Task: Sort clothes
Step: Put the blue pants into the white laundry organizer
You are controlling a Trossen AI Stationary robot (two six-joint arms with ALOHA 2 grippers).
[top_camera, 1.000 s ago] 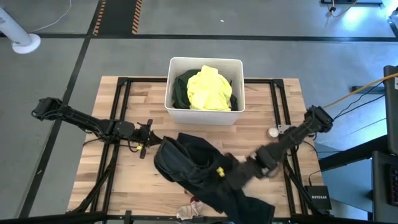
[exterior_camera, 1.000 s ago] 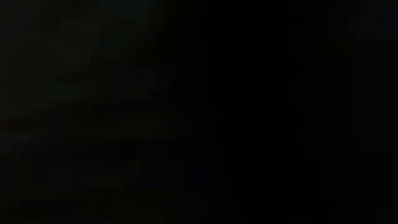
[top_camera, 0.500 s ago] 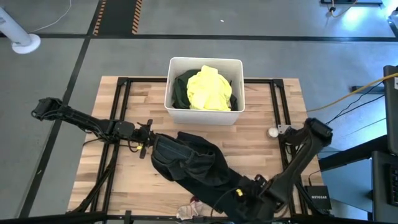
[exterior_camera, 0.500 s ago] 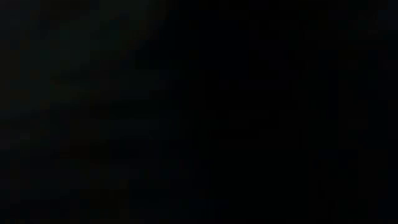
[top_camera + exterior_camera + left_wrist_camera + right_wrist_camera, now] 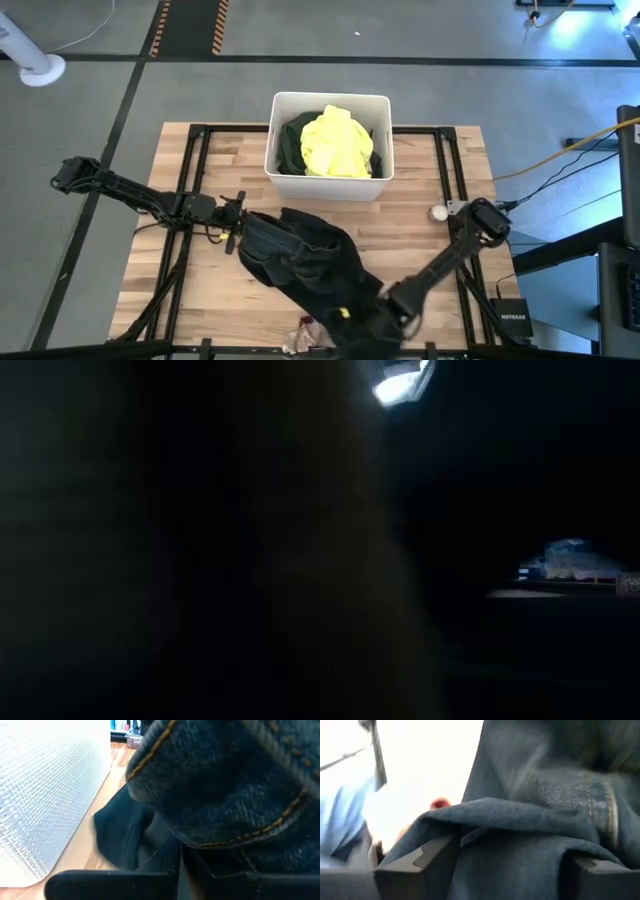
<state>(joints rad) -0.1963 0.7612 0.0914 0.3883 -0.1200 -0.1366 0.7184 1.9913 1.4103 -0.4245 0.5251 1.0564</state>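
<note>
Biggest worry from where I'm standing: the dark jeans [image 5: 300,262] are strung out across the wooden table [image 5: 420,160] between both arms, and the far end hangs right at the front edge. If the left grip slips, I'd bet the whole heavy bundle slumps off the table, or drags the small pink and pale scrap [image 5: 303,335] lying by that edge down with it. Denim that thick is bulky, so a shallow pinch could easily let go.

The white bin [image 5: 330,190] sits at the back middle with the bright yellow top [image 5: 335,142] heaped over a dark green shirt [image 5: 290,145], already pretty full. Adding the jeans there could spill something over the rim.

Pose-wise, the left arm stretches in low from the left side, and the left gripper [image 5: 238,225] is clamped tight on the waistband end of the jeans. The right arm folds down sharply toward the front edge, with the right gripper [image 5: 352,318] standing wide and a thick fold of denim bunched between its fingers [image 5: 415,865], but it isn't holding the jeans yet.
</note>
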